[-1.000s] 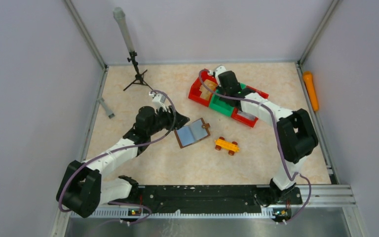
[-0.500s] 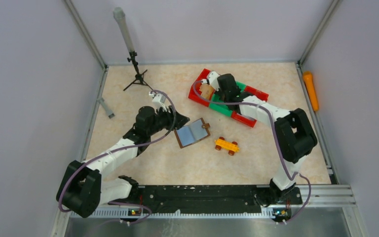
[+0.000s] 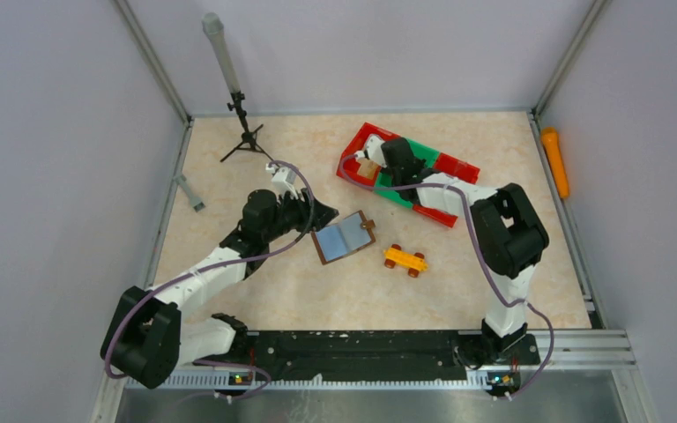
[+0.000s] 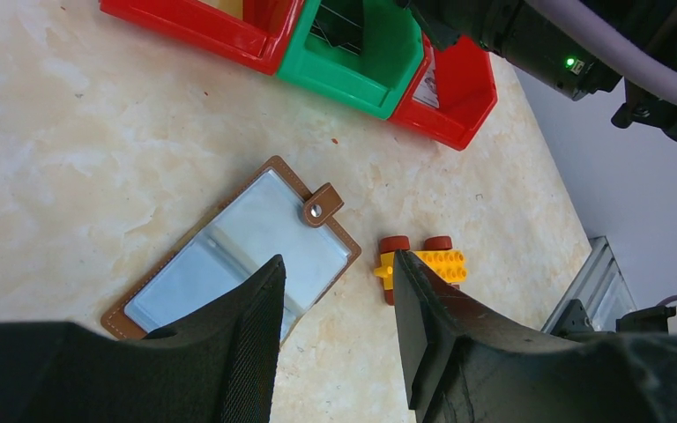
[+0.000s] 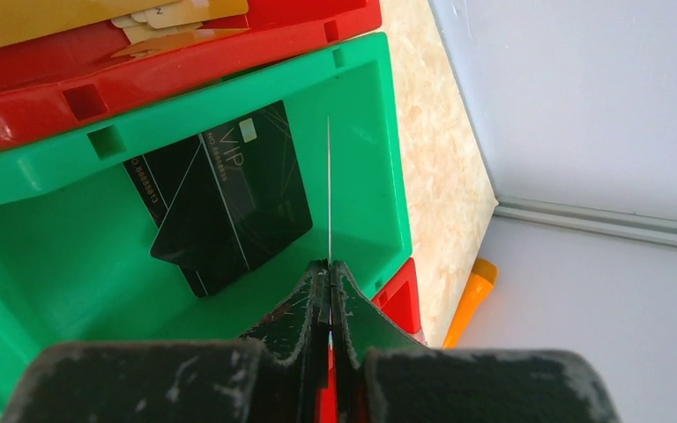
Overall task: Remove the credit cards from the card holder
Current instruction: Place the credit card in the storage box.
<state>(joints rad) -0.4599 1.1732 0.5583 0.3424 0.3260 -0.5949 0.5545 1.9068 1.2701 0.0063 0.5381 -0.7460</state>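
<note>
The card holder (image 3: pixel 344 236) lies open on the table, brown with greyish-blue pockets; it also shows in the left wrist view (image 4: pixel 238 251). My left gripper (image 3: pixel 322 216) is open and empty just left of it, the jaws (image 4: pixel 335 264) spread above its near edge. My right gripper (image 3: pixel 370 165) is shut on a thin credit card (image 5: pixel 329 185) seen edge-on, held over the green bin (image 5: pixel 53 256). Two black credit cards (image 5: pixel 229 198) lie in that bin. Gold cards (image 5: pixel 167 18) lie in the red bin beside it.
An orange toy car (image 3: pixel 405 259) stands right of the card holder. The red and green bins (image 3: pixel 445 211) sit at the back middle. An orange cylinder (image 3: pixel 555 161) lies against the right wall. A small tripod (image 3: pixel 245 132) stands back left.
My right gripper has moved a little left and nearer with the card, and the right arm's elbow has swung left. The left arm and the card holder have not moved.
</note>
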